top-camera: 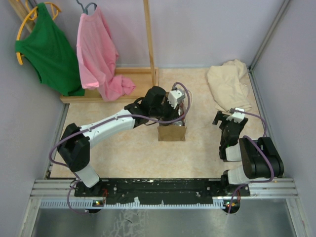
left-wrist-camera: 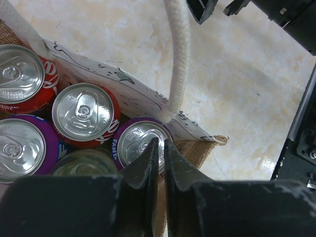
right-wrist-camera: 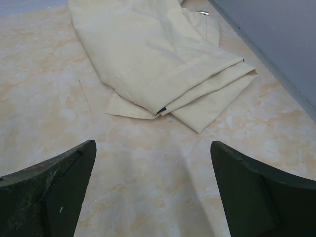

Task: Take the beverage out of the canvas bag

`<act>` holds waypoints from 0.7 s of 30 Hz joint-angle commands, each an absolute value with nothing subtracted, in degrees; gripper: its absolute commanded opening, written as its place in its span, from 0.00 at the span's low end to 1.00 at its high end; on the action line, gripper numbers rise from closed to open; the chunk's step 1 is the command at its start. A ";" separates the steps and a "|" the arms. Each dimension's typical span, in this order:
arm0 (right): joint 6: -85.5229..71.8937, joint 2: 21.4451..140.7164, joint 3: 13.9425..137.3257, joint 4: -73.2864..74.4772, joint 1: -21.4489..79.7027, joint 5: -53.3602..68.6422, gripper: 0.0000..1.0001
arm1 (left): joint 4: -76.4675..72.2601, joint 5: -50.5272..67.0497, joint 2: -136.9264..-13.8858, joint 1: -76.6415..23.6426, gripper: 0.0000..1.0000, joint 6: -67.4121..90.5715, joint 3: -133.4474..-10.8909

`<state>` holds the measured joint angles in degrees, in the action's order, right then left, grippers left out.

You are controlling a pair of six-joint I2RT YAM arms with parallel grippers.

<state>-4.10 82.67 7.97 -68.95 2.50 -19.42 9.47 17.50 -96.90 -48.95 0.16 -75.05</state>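
The canvas bag (top-camera: 172,133) stands mid-table, tan-brown with a white rope handle (left-wrist-camera: 178,59). In the left wrist view its pale inner wall (left-wrist-camera: 128,89) surrounds several upright cans: two red ones (left-wrist-camera: 84,111), a purple Fanta can (left-wrist-camera: 136,140), another purple one (left-wrist-camera: 19,148) and a pale one (left-wrist-camera: 84,163). My left gripper (left-wrist-camera: 161,143) hangs over the bag's right corner (top-camera: 180,118), jaws nearly together, tips just above the Fanta can's rim, nothing visibly between them. My right gripper (top-camera: 220,117) is open and empty over bare table (right-wrist-camera: 152,144).
A pale beige cloth heap (top-camera: 228,84) lies at the back right, just ahead of my right gripper (right-wrist-camera: 158,54). A green shirt (top-camera: 49,49) and a pink shirt (top-camera: 98,54) hang on a wooden rack (top-camera: 148,39) at the back left.
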 commanded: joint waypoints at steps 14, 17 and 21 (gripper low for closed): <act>-4.18 82.68 9.38 -71.46 2.81 -20.06 0.99 | 12.16 15.07 -97.21 -50.77 0.38 -1.93 -71.49; -4.16 82.70 9.40 -71.46 2.83 -20.09 0.99 | 12.39 14.83 -97.39 -51.43 0.38 -1.86 -70.73; -4.17 82.71 9.40 -71.50 2.81 -20.09 0.99 | 12.39 13.72 -98.33 -51.99 0.55 -1.46 -70.39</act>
